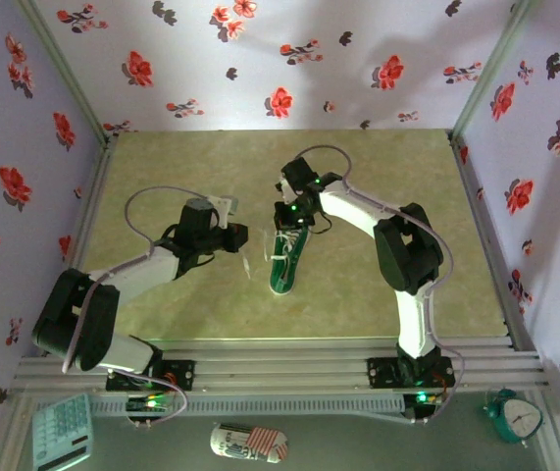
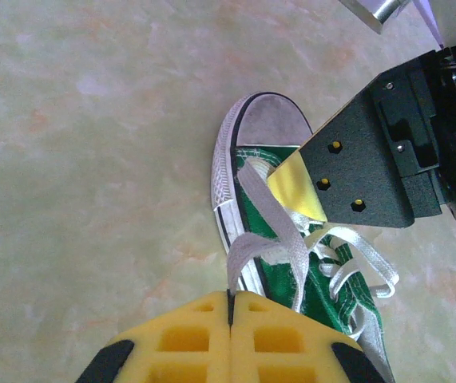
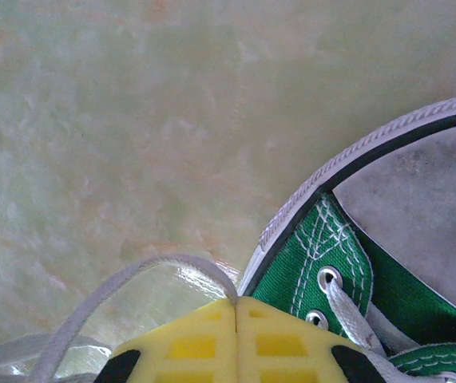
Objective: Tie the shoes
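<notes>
While central, sneaker (image 1: 284, 265) inside table (image 1: 162, 177) edges.

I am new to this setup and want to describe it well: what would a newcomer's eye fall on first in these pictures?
First comes the small green sneaker, lying in the middle of the pale table with both arms meeting over it. The left gripper and the right gripper are each shut on a white lace. Walls printed with red flowers stand around the table.
</notes>
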Controlling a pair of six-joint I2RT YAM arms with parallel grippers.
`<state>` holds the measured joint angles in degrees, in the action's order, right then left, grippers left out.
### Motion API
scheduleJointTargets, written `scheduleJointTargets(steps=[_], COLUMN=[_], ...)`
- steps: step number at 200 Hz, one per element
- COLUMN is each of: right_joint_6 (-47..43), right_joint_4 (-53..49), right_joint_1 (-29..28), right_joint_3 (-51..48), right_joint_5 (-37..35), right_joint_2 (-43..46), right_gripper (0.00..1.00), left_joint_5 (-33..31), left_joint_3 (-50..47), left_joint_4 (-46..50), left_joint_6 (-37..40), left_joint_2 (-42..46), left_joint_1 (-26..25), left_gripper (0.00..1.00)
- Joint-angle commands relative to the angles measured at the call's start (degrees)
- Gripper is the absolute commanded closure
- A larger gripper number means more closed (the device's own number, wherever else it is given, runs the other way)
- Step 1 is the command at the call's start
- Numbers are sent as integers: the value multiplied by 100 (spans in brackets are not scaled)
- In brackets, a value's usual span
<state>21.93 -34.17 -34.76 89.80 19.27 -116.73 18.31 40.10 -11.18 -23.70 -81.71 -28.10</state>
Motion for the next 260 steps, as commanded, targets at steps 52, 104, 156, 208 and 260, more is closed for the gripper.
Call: scheduleJointTargets(steps=[52,104,156,208,260], right_joint_6=[459,386,569,566,562], right_joint_4=[-233,-609,-664,-757,-784], right_joint_1=[-53,-139,-151,-178,-188], right_joint_3=[240,277,128,-85,-248], right_joint_5=[-44,-106,0,118,193], right_joint_2=[-157,-116,46,216,472], right_gripper=[100,100,100,100,100], left_joint_5=[111,111,110,110,134], left_joint_3=[-107,-115,-120,-106,-83], left_joint_4=[-201,-200,-222,-192,-200], left_joint_6=[-82,-82,-98,-125,-148], left_joint_2=[2,-28,-64,-194,-357], left_joint_1=[67,76,70,75,41], left_gripper=[100,100,100,100,100])
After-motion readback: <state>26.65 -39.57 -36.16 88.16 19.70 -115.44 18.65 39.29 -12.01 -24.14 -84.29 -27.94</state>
